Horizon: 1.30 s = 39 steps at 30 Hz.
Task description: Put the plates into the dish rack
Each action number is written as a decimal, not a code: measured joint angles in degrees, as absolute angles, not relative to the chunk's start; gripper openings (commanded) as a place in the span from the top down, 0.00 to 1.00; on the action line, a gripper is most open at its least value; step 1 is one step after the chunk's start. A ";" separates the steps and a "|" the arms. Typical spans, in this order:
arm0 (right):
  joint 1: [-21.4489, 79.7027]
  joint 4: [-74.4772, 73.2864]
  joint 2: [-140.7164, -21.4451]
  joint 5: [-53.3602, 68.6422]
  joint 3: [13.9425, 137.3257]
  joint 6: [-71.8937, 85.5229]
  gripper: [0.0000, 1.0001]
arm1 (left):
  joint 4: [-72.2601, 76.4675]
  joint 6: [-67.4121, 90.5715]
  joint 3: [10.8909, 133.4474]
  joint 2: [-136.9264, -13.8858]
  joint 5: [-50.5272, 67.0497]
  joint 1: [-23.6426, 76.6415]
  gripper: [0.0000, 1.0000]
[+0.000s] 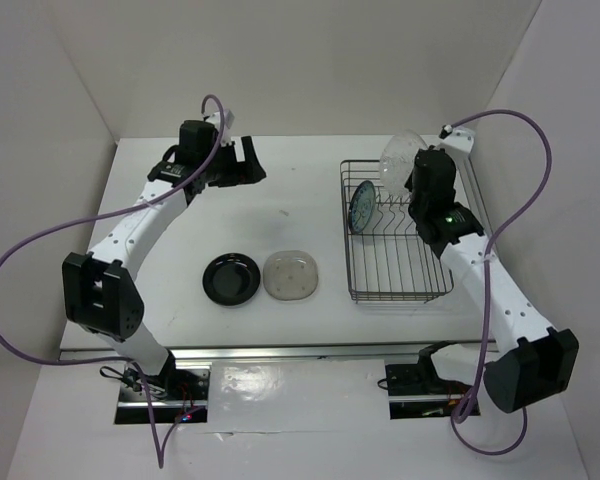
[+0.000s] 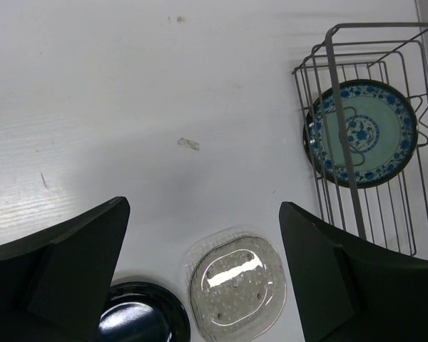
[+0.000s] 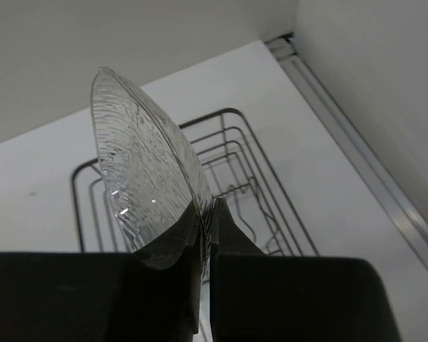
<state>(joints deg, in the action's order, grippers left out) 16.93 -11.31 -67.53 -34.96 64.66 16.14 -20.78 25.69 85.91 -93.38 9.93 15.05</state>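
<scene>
Glass is glinting: the right gripper (image 3: 203, 214) is pinching the clear plate (image 3: 146, 192) on edge above the dish rack (image 1: 400, 268), where the blue-green plate (image 1: 361, 210) is standing; the left gripper (image 2: 203, 206) is hanging spread wide.

Ribbed clear glass plate (image 3: 143, 178); dark metal wire dish rack (image 1: 400, 272); left of it, glossy black plate (image 1: 231, 277) on matt white counter (image 1: 290, 200).
</scene>
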 measured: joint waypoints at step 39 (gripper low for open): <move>20.64 -13.69 -84.88 -41.15 62.70 16.64 0.67 | -24.49 25.56 86.85 -93.10 3.18 16.08 0.00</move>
<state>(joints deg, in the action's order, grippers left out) 20.64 -13.69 -84.88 -41.15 62.70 16.64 -24.49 25.56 86.85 -93.10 3.18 16.08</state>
